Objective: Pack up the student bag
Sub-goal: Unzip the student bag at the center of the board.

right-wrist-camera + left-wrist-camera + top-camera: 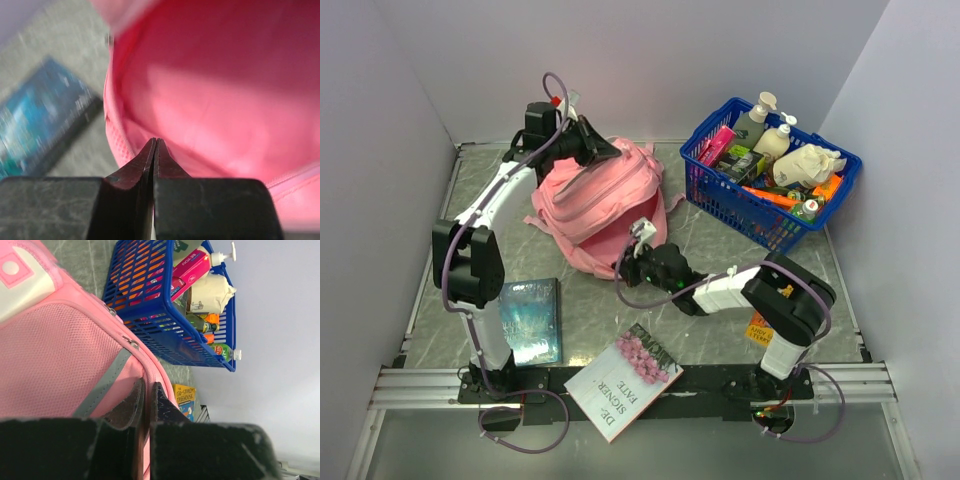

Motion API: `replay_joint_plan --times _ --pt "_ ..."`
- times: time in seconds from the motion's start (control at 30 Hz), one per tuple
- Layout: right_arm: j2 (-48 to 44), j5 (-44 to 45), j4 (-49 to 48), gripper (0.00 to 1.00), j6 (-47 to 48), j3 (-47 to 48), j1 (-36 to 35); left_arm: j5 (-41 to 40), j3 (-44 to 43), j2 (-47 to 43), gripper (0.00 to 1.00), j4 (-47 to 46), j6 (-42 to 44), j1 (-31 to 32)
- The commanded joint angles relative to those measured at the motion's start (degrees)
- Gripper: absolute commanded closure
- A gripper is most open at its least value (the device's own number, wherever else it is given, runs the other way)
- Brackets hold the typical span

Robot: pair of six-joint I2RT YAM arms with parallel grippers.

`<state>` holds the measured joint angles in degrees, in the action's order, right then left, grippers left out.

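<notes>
— Where is the bag now?

— The bag (pixel 605 195) lies at the back of the table (pixel 720 265), about in the middle. Its open mouth is turned toward my side. The blue basket (pixel 715 195) stands just beside it on the right, and it is full of bottles (pixel 775 140) and small packets.

— What is your left hand doing?

— My left hand (pixel 148 387) is at the far, upper side of the bag. The two fingers are almost pressed together, and a thin piece of pink cloth sits between them. So I am holding the bag by its top rim. From this wrist I see the pink mesh side of the bag and a grey strip just beside my fingers.

— And the right one?

— My right hand (pixel 155 141) is closed completely; the fingers touch each other along their whole length. The tips are at the lower rim of the opening, and behind them I see the pink inside of the bag. I see no object in this hand. I cannot tell if a little of the rim is caught between the tips.

— What else is on the table?

— A blue book (pixel 530 320) lies flat on the left, near my left arm. A white book (pixel 625 385) with pink flowers lies at the near edge, between the two bases. A yellow booklet (pixel 760 328) is partly hidden under my right arm.
</notes>
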<state>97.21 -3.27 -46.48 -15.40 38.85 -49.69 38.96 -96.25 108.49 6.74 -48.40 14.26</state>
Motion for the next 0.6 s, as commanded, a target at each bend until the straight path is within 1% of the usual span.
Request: replay_joint_plan --times 0.0,0.17,0.37,0.4,0.43,0.47,0.53,0.57 --pt "0.88 -2.97 -1.51 1.00 -5.16 -5.79 -0.85 1.38 -9.12 -2.23 0.99 -4.11 0.14 -0.55" --pt "1.40 -0.25 1.12 1.00 -7.45 -10.63 -1.37 -0.55 -14.93 -0.73 0.99 -0.94 3.22 -1.43" --pt "2.55 0.46 3.41 1.00 -8.16 -10.64 -0.32 -2.75 -17.40 -1.00 0.99 0.46 5.85 -3.36" --pt "1.94 0.37 4.46 0.98 -7.81 -10.20 0.73 -2.84 -16.79 -1.17 0.99 0.46 6.30 -3.36" --pt "-0.16 0.28 6.90 0.92 -7.63 -9.33 1.52 -2.31 -14.52 -1.43 0.99 0.29 6.48 -3.19" --pt "-1.74 -0.07 8.58 0.76 -7.63 -9.06 2.31 -1.53 -13.19 -1.44 0.99 0.72 7.00 -2.93" --pt "-6.12 -3.31 13.05 0.61 -7.63 -7.92 6.25 -1.08 -9.95 -1.35 0.99 2.13 8.75 -2.14" --pt "-7.37 -9.41 14.04 0.47 -7.54 -7.74 7.84 -0.64 -9.23 -1.17 0.99 3.09 10.85 -1.96"
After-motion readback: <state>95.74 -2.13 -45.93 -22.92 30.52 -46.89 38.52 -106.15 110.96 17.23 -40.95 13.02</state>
